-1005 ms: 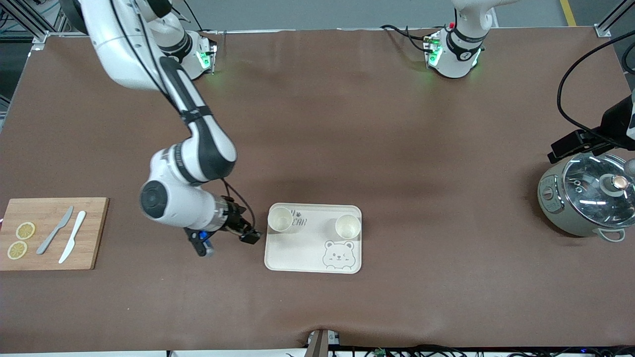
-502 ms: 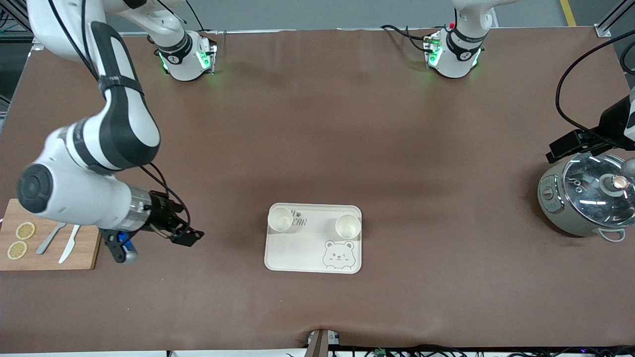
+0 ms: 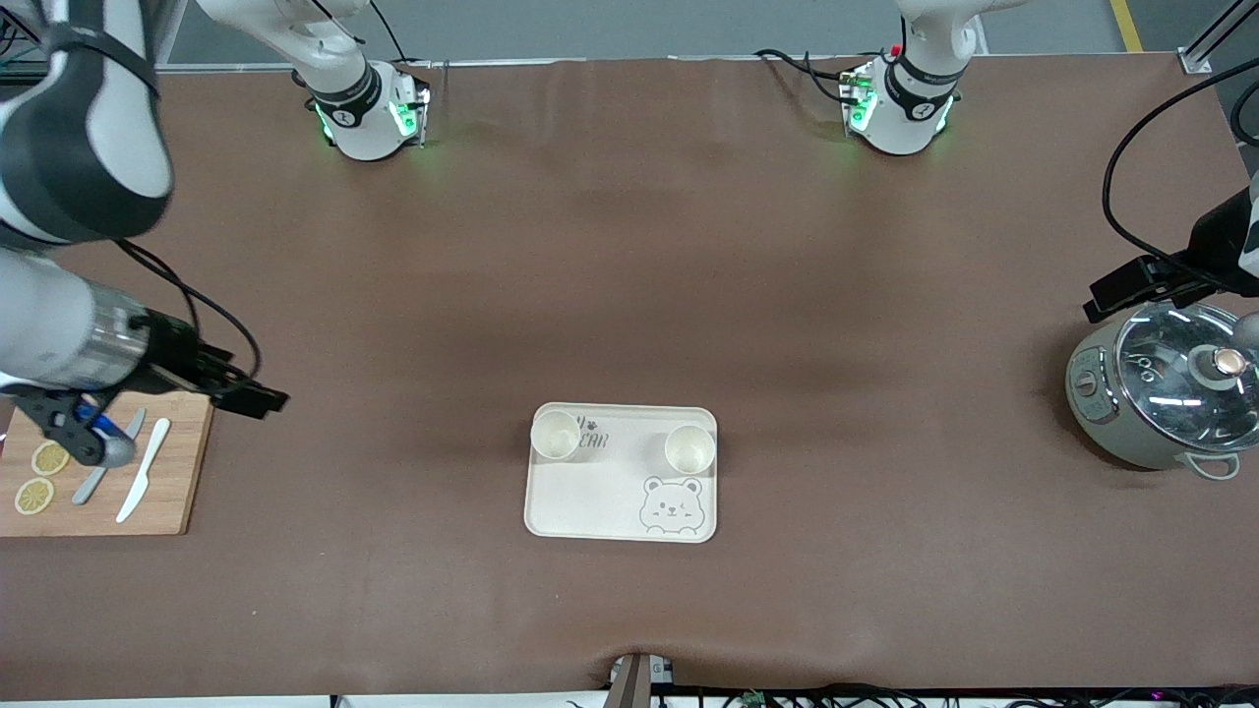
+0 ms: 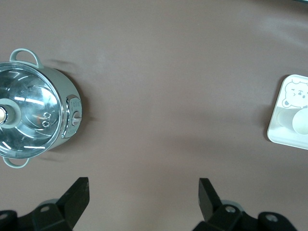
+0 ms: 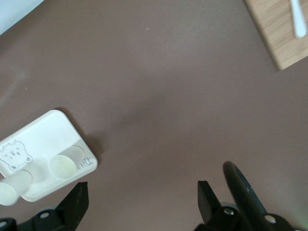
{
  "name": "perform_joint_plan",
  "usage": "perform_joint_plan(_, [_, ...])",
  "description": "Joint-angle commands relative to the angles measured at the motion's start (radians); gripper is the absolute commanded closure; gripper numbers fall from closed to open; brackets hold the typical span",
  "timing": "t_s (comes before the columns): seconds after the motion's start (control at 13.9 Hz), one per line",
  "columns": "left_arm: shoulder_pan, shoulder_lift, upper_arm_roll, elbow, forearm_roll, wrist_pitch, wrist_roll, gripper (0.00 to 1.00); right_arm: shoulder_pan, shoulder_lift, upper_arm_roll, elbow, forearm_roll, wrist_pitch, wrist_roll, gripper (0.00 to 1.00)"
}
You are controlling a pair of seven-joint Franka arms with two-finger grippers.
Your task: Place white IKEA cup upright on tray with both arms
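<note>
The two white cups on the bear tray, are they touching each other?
Apart. The front view shows one cup and the other cup standing upright at separate corners of the tray, with bare tray between them.

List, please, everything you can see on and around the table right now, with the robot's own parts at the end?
Tray: one, cream with a grey bear face, on the table midway between the arms' ends, toward the front camera.
Cups: two, white, upright on the tray, along its edge farther from the front camera.
Cutting board: one, wooden, at the right arm's end of the table.
Lemon slices: two, yellow, on the board.
Knives: two, one white and one grey, on the board.
Pot: one, grey-green with a glass lid, at the left arm's end.
Right claw: open, empty, over the table beside the board.
Left claw: open, empty, over the table beside the pot.
</note>
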Motion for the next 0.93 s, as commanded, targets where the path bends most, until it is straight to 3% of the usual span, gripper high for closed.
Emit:
perform_joint_plan(0.0, [0.007,-0.024,-0.007,-0.007,0.025,-0.020,-0.002,0.00,-0.056,-0.130,0.016,-0.116,-0.066,-0.001,-0.160,0.00])
perform_joint_plan(0.29, [0.001,-0.065,-0.012,-0.014,0.023,-0.030,0.005,0.00,-0.095,-0.249,0.018,-0.190,-0.132,-0.003,-0.319,0.00])
perform_joint_plan(0.5, [-0.137,-0.103,0.095,-0.038,0.021,-0.050,0.005,0.00,-0.141,-0.358,0.016,-0.311,-0.134,0.022,-0.550,0.00])
perform_joint_plan(0.72, [-0.210,-0.181,0.119,-0.136,0.021,-0.049,-0.008,0.00,-0.168,-0.431,0.018,-0.377,-0.132,0.028,-0.670,0.00])
perform_joint_plan(0.86, [-0.267,-0.206,0.158,-0.168,0.021,-0.043,-0.009,0.00,-0.162,-0.429,0.021,-0.376,-0.135,0.021,-0.670,0.00])
